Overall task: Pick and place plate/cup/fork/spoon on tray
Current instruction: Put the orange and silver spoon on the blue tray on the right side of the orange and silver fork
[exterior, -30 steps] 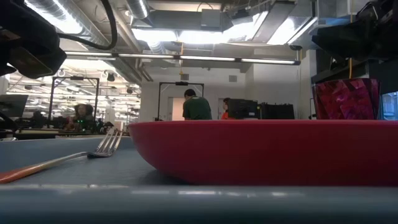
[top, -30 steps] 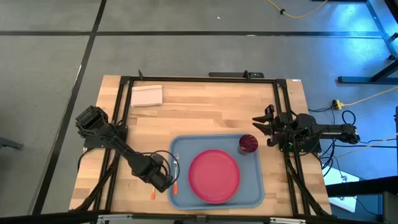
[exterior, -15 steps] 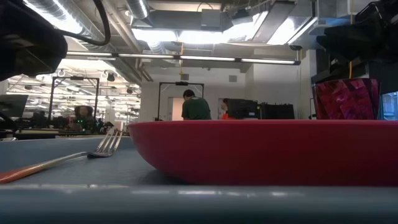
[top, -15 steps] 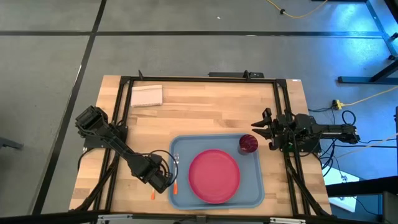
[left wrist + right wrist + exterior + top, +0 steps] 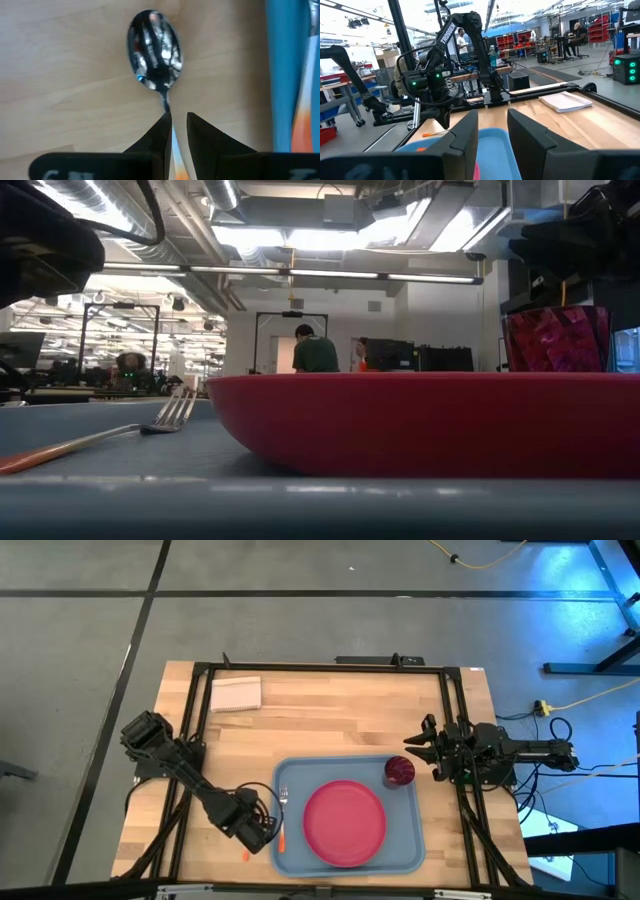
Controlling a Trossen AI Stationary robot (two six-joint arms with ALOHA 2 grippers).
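The spoon (image 5: 155,50), with a silver oval bowl and an orange handle, lies on the wooden table just left of the light-blue tray (image 5: 412,845). Its handle end shows in the high view (image 5: 245,854). My left gripper (image 5: 178,118) is low over it, fingers close together around its handle. The pink-red plate (image 5: 345,823), the maroon cup (image 5: 399,771) and the fork (image 5: 283,808) rest on the tray floor. My right gripper (image 5: 428,750) is open and empty, just right of the cup. My left gripper has the spoon's handle just behind the neck (image 5: 169,116) between its two fingers, which point straight down at the table. The spoon lies flat on the table. I cannot tell whether both fingers touch it.
A white folded napkin (image 5: 236,694) lies at the table's far left. The tray's raised left rim (image 5: 285,75) runs close beside the spoon. In the low view the fork (image 5: 170,412) lies left of the plate (image 5: 420,420). People stand in the room beyond.
My left gripper has barely moved, staying low over the spoon. My right gripper has moved a little toward the table's near edge. Plate, cup and fork have stayed where they were.
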